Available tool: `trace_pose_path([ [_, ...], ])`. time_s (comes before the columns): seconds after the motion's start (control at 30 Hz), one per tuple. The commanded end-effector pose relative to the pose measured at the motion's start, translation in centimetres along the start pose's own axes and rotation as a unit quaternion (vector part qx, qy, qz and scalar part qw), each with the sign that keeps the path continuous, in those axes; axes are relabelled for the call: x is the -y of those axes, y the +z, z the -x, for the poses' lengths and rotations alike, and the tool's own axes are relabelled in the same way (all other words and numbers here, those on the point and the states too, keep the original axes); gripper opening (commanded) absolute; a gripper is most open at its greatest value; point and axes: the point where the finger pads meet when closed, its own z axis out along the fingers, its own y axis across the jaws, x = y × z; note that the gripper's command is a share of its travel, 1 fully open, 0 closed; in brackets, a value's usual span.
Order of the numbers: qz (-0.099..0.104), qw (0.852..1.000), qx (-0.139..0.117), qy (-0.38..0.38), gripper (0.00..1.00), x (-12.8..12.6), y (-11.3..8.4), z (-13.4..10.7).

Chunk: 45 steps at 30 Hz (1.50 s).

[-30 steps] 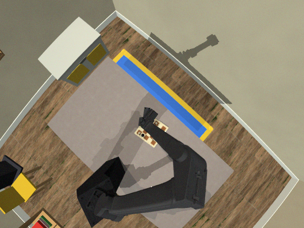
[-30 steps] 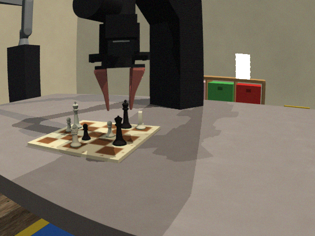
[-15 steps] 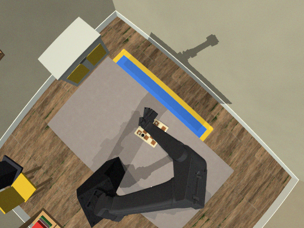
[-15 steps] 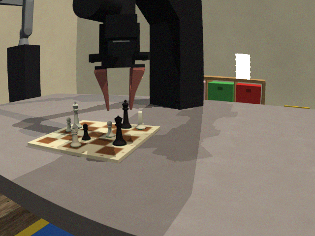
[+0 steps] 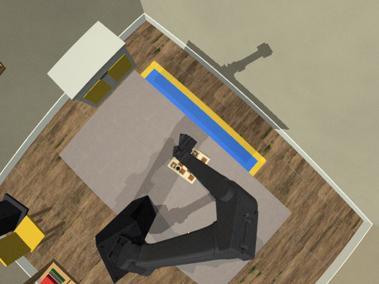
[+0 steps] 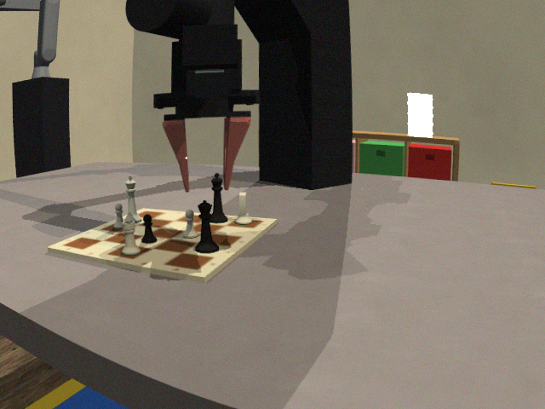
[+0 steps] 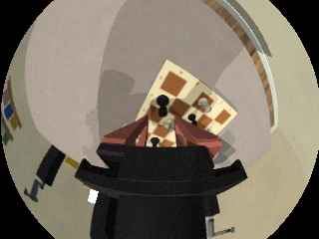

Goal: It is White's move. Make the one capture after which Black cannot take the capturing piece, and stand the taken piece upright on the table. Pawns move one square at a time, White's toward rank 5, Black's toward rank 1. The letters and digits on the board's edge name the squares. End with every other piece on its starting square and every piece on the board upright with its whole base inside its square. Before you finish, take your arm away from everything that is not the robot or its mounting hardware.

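Above the chessboard, the fingers point down, parted with no piece between them, their tips higher than the board. In the exterior view, the tall black piece with a ball top stands below and nearest the right-hand tip, apart from it. The other tall black piece stands closer to that camera, below the tips. A pale pawn is near it, and a black pawn stands between that pawn and a pale rook-like piece. Further left are a tall pale piece and another pale pawn. A pale piece with a flat upright top stands by the far right corner. All eight are upright on the board, which lies on the counter.

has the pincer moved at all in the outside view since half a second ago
No, the pincer hangs where it did above the chessboard.
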Motion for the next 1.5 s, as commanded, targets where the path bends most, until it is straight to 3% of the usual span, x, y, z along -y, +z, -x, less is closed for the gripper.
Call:
trace_pose_path([
  [0.0,-0.004,1.0,0.001,0.002,0.39,0.6,0.7,-0.3],
  [1.47,-0.009,1.0,0.009,0.005,0.39,1.5,0.0,-0.2],
])
